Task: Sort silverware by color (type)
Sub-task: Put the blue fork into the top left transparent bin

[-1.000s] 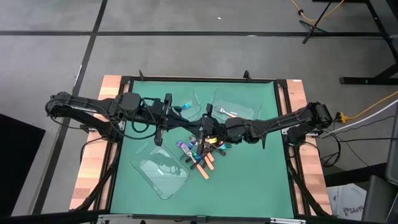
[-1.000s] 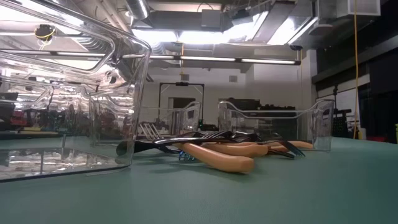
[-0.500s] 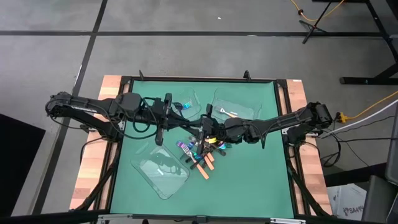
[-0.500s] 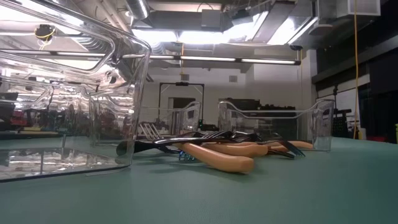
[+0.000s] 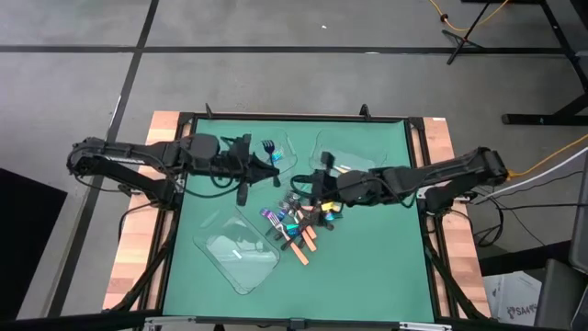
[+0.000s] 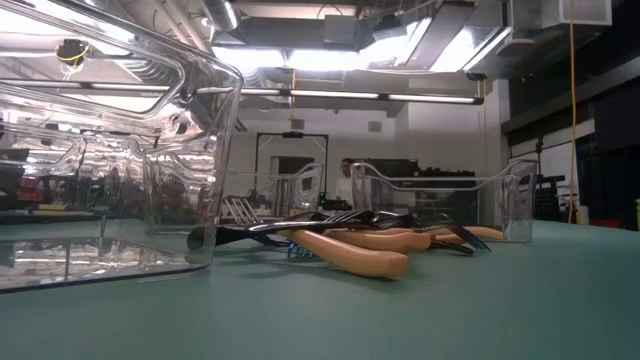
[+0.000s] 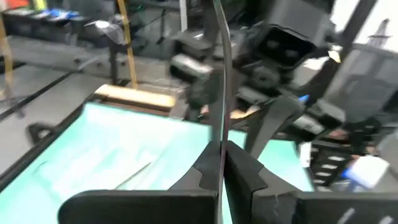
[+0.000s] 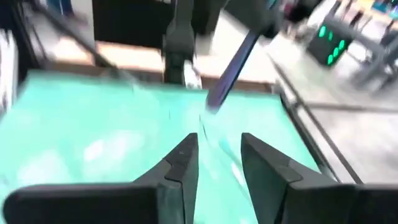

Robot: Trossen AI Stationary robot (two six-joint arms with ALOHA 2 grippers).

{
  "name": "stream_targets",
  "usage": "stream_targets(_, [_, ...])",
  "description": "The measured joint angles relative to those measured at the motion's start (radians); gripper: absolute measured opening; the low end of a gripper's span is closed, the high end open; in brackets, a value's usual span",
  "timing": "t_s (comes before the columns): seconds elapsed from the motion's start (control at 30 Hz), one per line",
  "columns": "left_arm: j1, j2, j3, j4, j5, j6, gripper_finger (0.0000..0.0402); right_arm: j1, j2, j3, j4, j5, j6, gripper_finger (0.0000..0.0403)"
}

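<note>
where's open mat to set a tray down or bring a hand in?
Free: the green mat along the near edge, right of the near-left clear tray and below the cutlery pile; also the strip left of that tray. Crowded: the middle, where the pile lies and both arms reach in, the left gripper holding a blue fork, and the two far trays.

Overhead, table-level (shared table (image 5: 367, 267)), two wrist-mounted.

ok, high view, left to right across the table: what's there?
left gripper holding a blue fork → silverware pile → right gripper → far-right tray. Near-left tray sits below the left gripper, nearer the front edge.
</note>
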Motion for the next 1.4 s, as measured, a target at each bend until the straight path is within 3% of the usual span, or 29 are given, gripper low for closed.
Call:
stream_targets(0.17, [0.106,0.0,0.0,-0.098,0.0,0.001,0.0,0.0,-0.063,0.0,-0.264,0.0,0.024,0.0113])
stream_targets(0.3, [0.211,0.0,0.0,-0.218,0.003,0.036,0.0,0.0,-0.068,0.0,-0.371,0.0,0.032,0.0113])
stream_targets(0.7, [0.469,0.107,0.0,-0.493,0.003,0.155,0.0,0.0,-0.043,-0.001,-0.382,0.0,0.027,0.0113])
stream_targets(1.4, [0.509,0.461,0.0,-0.613,0.064,0.22,0.0,0.0,-0.04,-0.001,-0.388,-0.001,0.026,0.0113])
